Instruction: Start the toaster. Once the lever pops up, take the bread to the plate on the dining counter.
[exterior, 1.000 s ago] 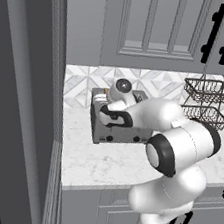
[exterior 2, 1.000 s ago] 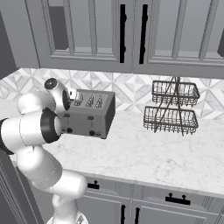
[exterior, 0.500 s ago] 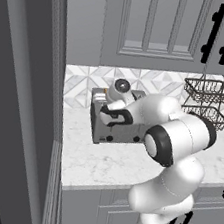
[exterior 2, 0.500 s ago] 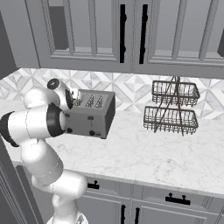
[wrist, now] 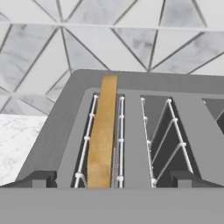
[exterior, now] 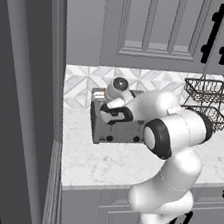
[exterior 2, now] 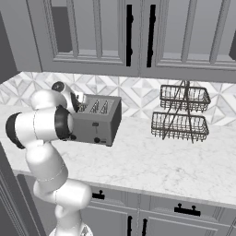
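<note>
The toaster (exterior 2: 97, 120) is seen on the white marble worktop (exterior 2: 152, 166), backed against the tiled wall (wrist: 131, 39). In the hand view, the bread (wrist: 103, 135) is seen standing on edge in the leftmost slot, between the white wire guides, its golden crust facing up and reaching from 6 o'clock toward 12 o'clock. The neighbouring slot, at 3 o'clock from the bread, is seen holding only its wire guides.

The gripper (wrist: 111, 178) is held just above the toaster's top, with its 2 dark fingertips (wrist: 41, 178) set wide apart at the bottom of the hand view, one on each side of the 2 nearest slots; the jaws are spread fully and nothing is held between them. In the right base view, a 2-tier wire basket (exterior 2: 181, 113) is seen on the worktop at 3 o'clock from the toaster, well apart. Grey cabinets (exterior 2: 138, 37) with black handles are mounted above.
</note>
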### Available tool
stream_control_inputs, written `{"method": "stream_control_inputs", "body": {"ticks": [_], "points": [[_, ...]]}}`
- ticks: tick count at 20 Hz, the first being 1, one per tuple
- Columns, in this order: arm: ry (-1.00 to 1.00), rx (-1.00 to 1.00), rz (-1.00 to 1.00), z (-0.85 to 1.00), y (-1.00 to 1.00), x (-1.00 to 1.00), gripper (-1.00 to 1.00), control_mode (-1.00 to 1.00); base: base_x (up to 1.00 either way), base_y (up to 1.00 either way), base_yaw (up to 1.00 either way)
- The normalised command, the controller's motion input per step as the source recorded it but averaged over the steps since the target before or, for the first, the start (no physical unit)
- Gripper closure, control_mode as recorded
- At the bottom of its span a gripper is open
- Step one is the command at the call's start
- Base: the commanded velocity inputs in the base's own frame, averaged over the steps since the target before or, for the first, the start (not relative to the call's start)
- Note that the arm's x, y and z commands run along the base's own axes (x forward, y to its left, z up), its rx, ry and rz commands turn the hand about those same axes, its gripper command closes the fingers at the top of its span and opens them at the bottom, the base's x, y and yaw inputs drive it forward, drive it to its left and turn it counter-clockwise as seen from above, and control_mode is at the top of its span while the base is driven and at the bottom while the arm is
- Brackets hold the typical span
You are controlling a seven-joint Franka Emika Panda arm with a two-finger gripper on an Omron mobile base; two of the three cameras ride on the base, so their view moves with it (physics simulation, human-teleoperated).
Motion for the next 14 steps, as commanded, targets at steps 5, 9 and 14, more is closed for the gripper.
{"method": "stream_control_inputs", "body": {"ticks": [5, 9, 14], "points": [[0.0, 0.0, 0.0, -0.11, 0.01, 0.28, -1.0, -1.0, 0.0, 0.0, 0.0], [0.0, 0.0, 0.0, -0.11, 0.01, 0.24, -1.0, -1.0, 0.0, 0.0, 0.0], [0.0, 0.0, 0.0, -0.15, 0.0, 0.03, -1.0, -1.0, 0.0, 0.0, 0.0]]}}
